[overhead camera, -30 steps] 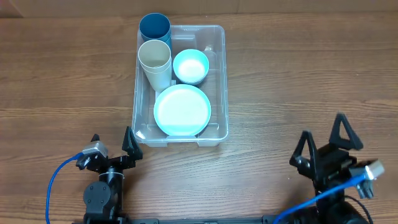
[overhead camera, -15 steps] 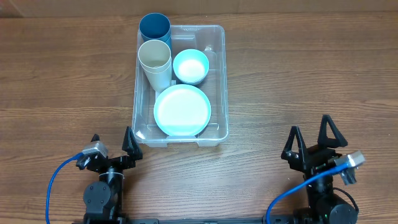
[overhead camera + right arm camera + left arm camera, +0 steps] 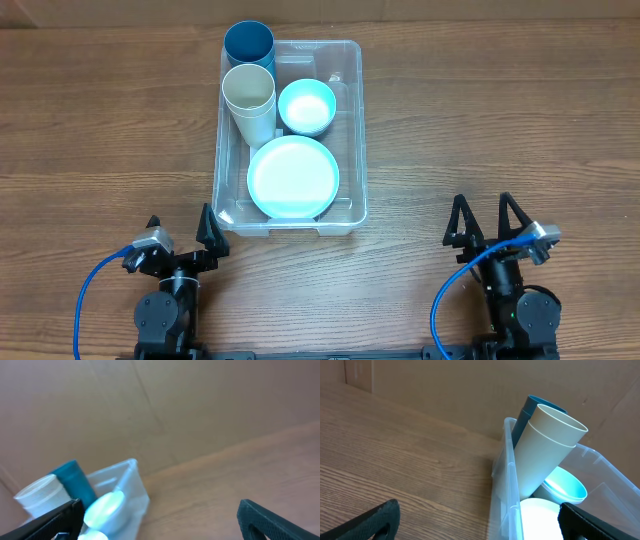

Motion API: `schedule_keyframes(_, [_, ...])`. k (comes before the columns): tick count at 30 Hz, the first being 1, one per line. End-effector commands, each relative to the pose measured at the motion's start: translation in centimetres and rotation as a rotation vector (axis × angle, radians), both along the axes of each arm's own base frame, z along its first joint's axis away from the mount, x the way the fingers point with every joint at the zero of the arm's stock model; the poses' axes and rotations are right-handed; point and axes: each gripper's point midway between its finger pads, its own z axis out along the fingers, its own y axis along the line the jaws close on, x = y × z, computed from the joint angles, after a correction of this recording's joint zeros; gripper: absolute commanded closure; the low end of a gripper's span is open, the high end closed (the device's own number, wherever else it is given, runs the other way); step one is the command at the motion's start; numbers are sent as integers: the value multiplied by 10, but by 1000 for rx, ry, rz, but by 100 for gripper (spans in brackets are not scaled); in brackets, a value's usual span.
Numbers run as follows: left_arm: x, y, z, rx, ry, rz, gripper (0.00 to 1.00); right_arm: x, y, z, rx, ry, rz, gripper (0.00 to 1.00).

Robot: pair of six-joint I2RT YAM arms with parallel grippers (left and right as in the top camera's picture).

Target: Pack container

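The clear plastic container (image 3: 354,140) sits on the table at centre back. Inside it are a dark blue cup (image 3: 249,46), a cream cup (image 3: 250,100), a light blue bowl (image 3: 307,106) and a light blue plate (image 3: 293,177). My left gripper (image 3: 181,232) is open and empty, raised above the table at the front left, just short of the container's near left corner. My right gripper (image 3: 483,218) is open and empty at the front right, well clear of the container. The left wrist view shows the container wall (image 3: 507,480) and cream cup (image 3: 545,445). The right wrist view shows the container (image 3: 131,485) blurred.
Wooden table (image 3: 500,120) all round the container. A brown cardboard wall (image 3: 470,390) stands behind the table. Blue cables run from both arm bases at the front edge.
My right arm has come down and slightly to the left, still raised above the table at the front right with its fingers open. The left arm and the container's contents have not moved.
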Motion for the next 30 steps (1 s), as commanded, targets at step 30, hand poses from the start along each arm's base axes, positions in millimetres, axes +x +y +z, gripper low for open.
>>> schedule_keyframes(30, [0,0,1,-7,-8,-1,0,2,-10,-28,-3,103,-46,0])
